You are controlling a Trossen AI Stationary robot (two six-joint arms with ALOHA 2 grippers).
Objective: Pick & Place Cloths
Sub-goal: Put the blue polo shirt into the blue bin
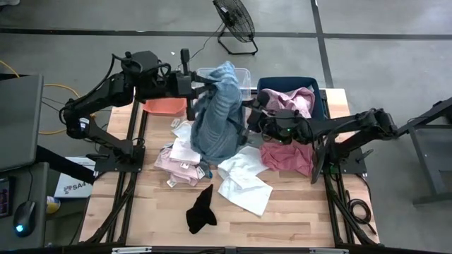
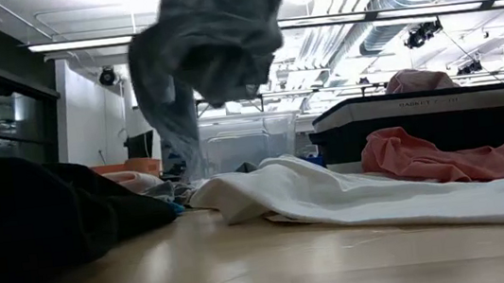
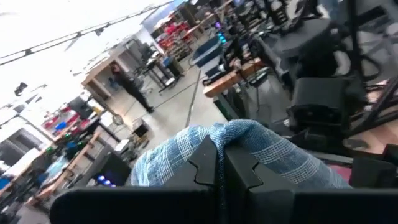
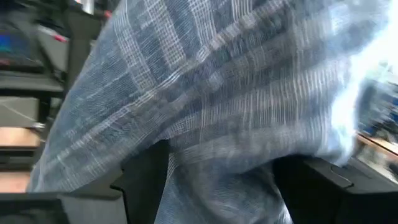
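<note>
Half clear bin point(image 1: 244, 74) hidden behind blue-striped cloth point(image 1: 215, 116).

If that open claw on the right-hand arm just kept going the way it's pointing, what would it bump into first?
Most likely the large blue-striped fabric cloth that the left end effector holds up, shut on its top. The right end effector points at it with fingers apart, and the right wrist view is filled by it. Whether they already touch is unclear.
</note>
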